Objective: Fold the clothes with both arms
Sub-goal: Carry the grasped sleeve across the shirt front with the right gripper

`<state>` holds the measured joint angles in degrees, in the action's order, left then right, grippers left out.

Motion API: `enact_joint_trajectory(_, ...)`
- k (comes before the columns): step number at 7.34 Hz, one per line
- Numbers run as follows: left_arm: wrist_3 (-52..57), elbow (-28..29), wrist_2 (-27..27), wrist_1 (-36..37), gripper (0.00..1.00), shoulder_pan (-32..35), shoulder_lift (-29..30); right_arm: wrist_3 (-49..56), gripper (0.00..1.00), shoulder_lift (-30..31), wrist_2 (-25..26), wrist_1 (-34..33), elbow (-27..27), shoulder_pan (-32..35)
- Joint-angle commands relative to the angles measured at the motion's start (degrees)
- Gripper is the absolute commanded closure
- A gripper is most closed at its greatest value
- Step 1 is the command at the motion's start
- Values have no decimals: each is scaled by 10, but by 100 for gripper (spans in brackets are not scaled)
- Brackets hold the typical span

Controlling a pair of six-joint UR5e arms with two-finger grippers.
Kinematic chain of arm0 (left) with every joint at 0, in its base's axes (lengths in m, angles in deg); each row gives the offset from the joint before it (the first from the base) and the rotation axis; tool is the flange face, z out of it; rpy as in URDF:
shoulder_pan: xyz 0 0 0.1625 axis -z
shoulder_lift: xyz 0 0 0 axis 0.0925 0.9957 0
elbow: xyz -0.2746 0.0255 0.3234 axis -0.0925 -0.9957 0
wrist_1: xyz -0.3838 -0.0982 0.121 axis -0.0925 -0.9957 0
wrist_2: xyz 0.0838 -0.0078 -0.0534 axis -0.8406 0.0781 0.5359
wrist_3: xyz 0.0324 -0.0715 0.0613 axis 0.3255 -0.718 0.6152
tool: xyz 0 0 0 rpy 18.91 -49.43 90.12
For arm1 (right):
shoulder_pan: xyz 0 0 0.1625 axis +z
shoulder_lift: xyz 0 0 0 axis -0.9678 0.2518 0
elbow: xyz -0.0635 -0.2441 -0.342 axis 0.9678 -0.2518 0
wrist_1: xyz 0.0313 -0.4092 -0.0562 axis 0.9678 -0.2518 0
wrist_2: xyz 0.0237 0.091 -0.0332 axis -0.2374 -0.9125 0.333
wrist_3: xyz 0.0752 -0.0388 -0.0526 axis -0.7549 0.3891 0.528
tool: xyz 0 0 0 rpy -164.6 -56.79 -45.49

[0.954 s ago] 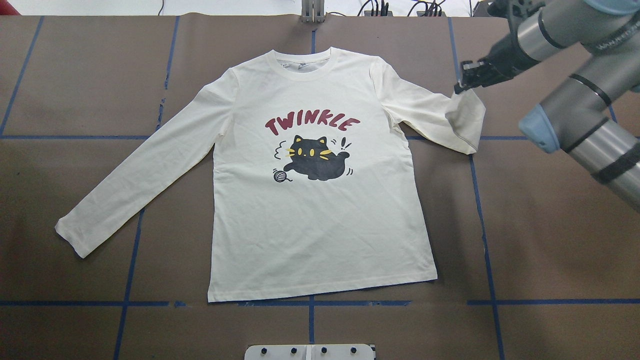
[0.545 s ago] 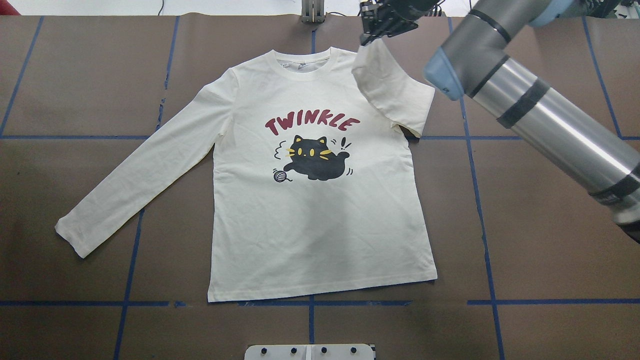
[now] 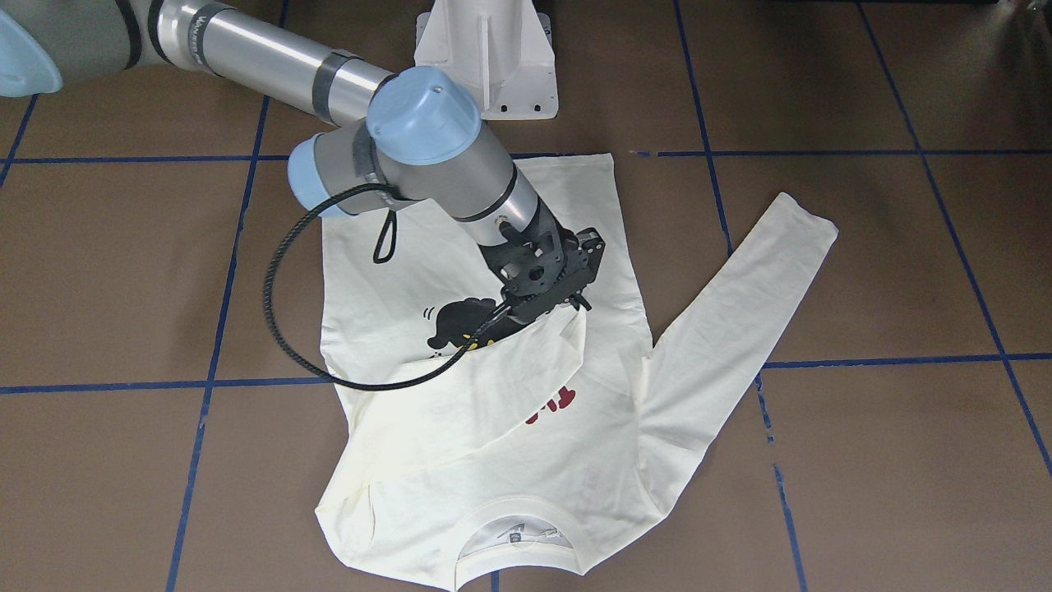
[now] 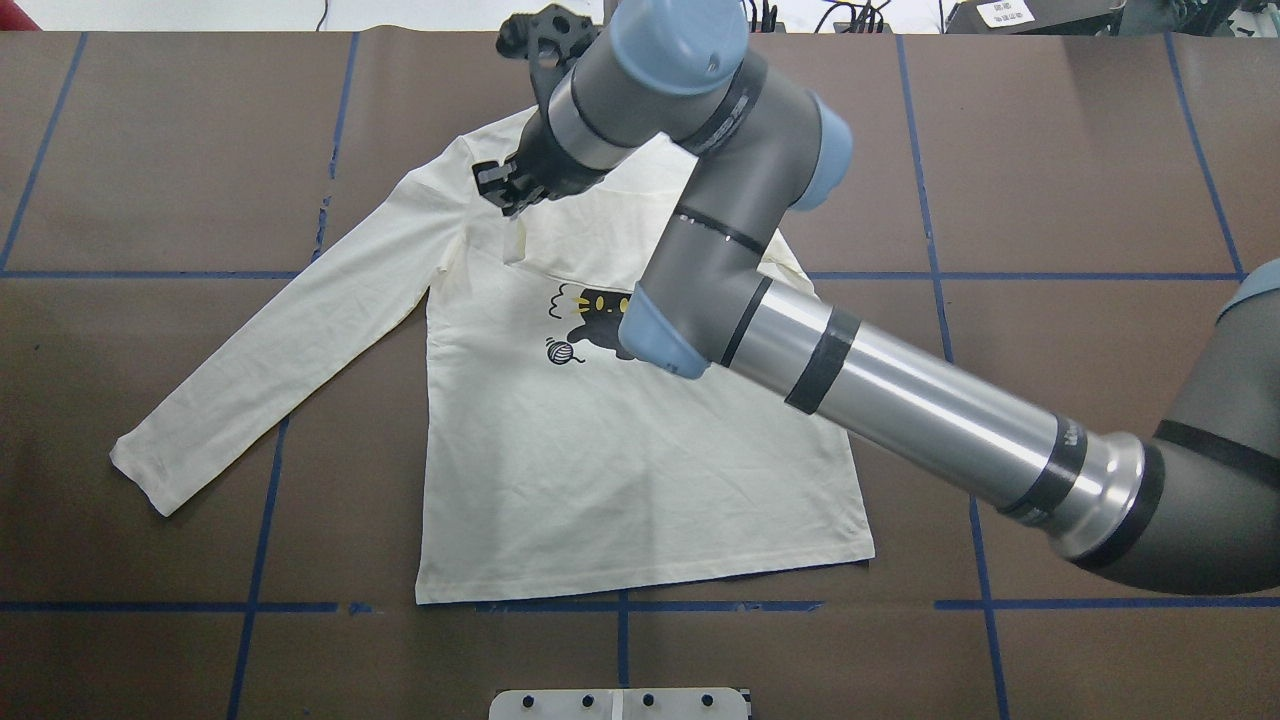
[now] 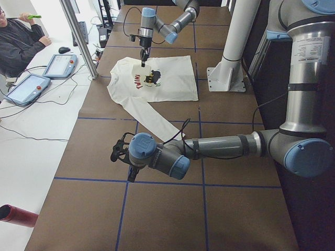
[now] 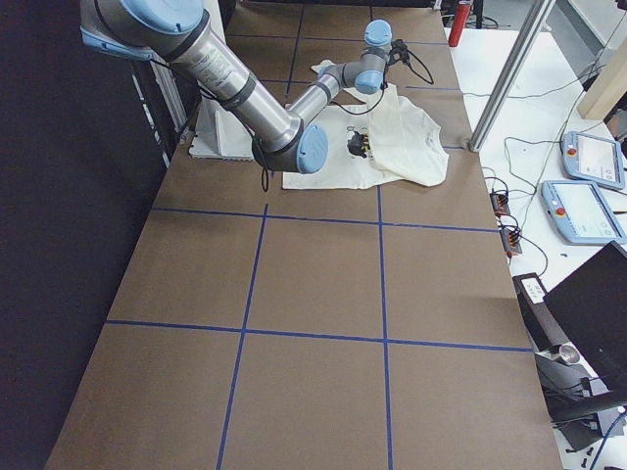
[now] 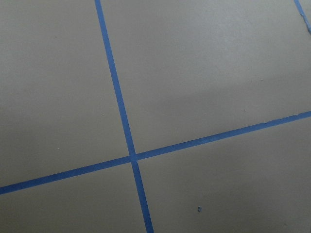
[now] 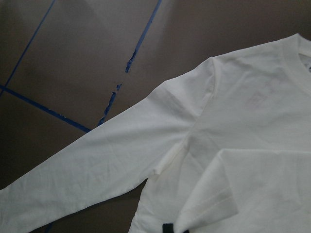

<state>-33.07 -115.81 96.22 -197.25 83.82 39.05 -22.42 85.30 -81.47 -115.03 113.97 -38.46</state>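
Observation:
The cream-white shirt (image 4: 600, 470) lies print-up on the brown table, with the black cat (image 4: 590, 310) partly showing. My right gripper (image 4: 508, 192) is shut on the cuff of the shirt's left sleeve (image 4: 515, 245). It holds the cuff high above the chest near the other shoulder, so the sleeve lies folded across the lettering. The front view shows the same grip (image 3: 578, 306) and the folded sleeve (image 3: 460, 395). The cuff (image 8: 209, 204) shows in the right wrist view. The other sleeve (image 4: 280, 350) lies flat and straight. My left gripper (image 5: 121, 155) hovers over bare table away from the shirt; I cannot tell whether it is open.
Blue tape lines (image 7: 121, 121) grid the brown table. The white pedestal base (image 3: 485, 57) stands behind the shirt's hem. A white plate (image 4: 620, 703) sits at the near table edge. An operator (image 5: 18, 42) and tablets (image 5: 57, 65) are beyond the far edge.
My right gripper has carried the left sleeve from the far right, past the collar, across the chest to the other shoulder. The sleeve now covers the red lettering.

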Motion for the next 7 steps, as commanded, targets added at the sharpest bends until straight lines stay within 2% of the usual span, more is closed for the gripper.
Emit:
enact_joint_trajectory(1, 0, 3, 0, 1, 0, 0, 1, -1, 100, 0, 68, 62, -34, -49)
enact_joint_trajectory(3, 0, 3, 0, 1, 0, 0, 1, 0, 100, 1, 70, 64, -36, -56)
enact_joint_trajectory(4, -1, 4, -1, 1, 0, 0, 2, 0, 100, 2, 78, 88, -36, -64)
enact_joint_trajectory(6, -1, 5, -1, 1, 0, 0, 3, 0, 100, 2, 108, 109, -39, -81)
enact_joint_trajectory(7, -1, 5, -1, 1, 0, 0, 3, 0, 88, 5, 114, 124, -41, -91)
